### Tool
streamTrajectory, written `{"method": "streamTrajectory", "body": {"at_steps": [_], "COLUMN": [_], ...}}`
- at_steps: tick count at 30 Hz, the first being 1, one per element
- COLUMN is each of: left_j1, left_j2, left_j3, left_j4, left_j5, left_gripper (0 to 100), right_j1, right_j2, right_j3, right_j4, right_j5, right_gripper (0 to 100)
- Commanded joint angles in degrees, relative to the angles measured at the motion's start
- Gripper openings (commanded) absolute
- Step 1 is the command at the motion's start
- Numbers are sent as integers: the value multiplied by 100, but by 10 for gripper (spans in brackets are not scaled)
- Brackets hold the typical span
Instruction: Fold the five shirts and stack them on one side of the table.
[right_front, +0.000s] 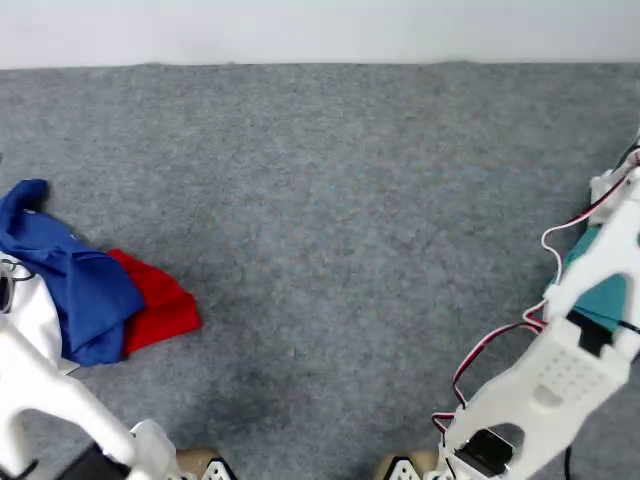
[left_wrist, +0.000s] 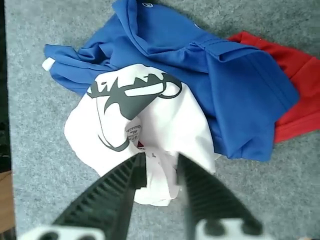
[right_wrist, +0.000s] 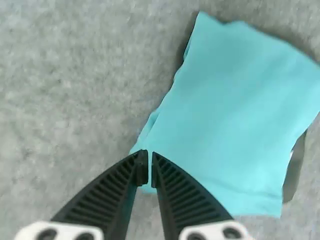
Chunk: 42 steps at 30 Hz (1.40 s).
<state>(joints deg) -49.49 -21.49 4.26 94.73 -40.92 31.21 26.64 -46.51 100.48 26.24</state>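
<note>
Left wrist view: the spread left claw (left_wrist: 160, 159) hovers over a crumpled white printed shirt (left_wrist: 167, 122). Right wrist view: the right claw (right_wrist: 149, 157), pressed together, sits at a folded teal shirt (right_wrist: 235, 115) edge.

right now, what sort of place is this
Probably a robot test bench: a grey cloth-covered table, a white left arm and right arm over it, a heaped blue shirt, red shirt and white shirt, a folded teal shirt.

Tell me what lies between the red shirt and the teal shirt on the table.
Nothing. In the high view, the stretch from the red shirt across to the teal shirt is bare grey table.
</note>
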Motion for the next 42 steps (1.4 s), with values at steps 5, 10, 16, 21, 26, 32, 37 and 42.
{"method": "streamTrajectory", "body": {"at_steps": [5, 10, 16, 21, 26, 32, 37, 42], "left_j1": [-545, -677, -695, -695, -580, -141, 484, 1662], "left_j2": [1108, 1767, 2716, 3464, 3710, 2963, 2163, 1609], "left_j3": [-382, -1578, -2229, -2237, -2440, -3477, -4558, -5244], "left_j4": [-246, -246, -229, -510, -774, -220, -202, 114], "left_j5": [-211, -246, -774, -800, -791, -237, 633, 1240], "left_gripper": [170, 171, 171, 167, 36, 13, 13, 13], "right_j1": [-92, -171, -576, -919, -954, -963, -963, -963], "right_j2": [-2018, -2976, -3837, -4312, -4673, -5244, -5727, -6167], "right_j3": [2637, 3938, 5020, 5521, 5811, 6347, 6769, 6963], "right_j4": [242, 233, 233, 233, 233, 233, 233, 233], "right_j5": [-44, -62, -62, -105, -633, -712, -712, -712], "right_gripper": [9, 9, 9, 9, 9, 9, 9, 9]}}
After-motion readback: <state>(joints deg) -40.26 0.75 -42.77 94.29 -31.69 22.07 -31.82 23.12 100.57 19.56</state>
